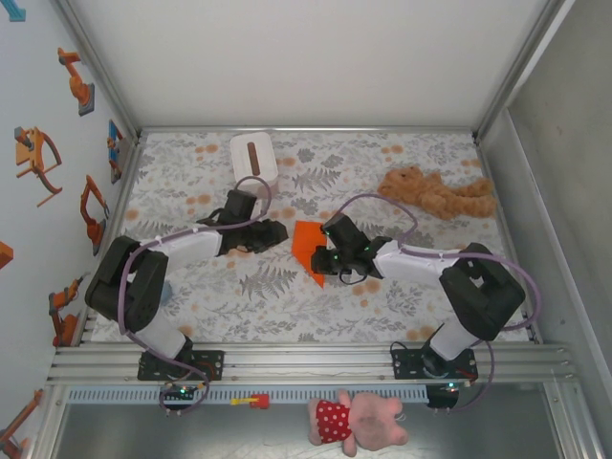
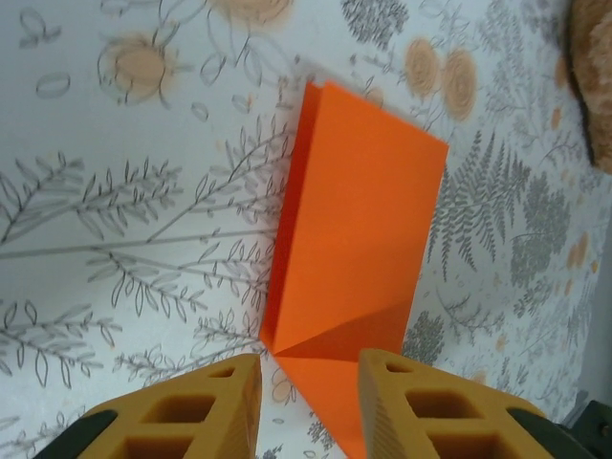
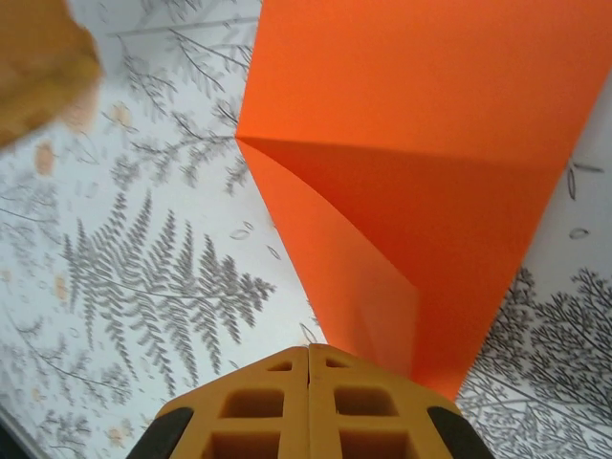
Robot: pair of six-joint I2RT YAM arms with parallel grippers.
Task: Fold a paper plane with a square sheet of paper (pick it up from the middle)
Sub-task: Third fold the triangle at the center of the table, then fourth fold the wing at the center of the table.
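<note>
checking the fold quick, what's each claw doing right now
left claw: open, nothing in the gap
right claw: closed at the paper, grip cannot be told

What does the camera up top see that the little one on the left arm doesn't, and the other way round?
Top view: both whole arms, the white tissue box and a pink toy by the near rail. Left wrist view: the left gripper with its yellow fingers apart, and a diagonal crease close up. Both: the folded orange paper over the flowered table cover.
</note>
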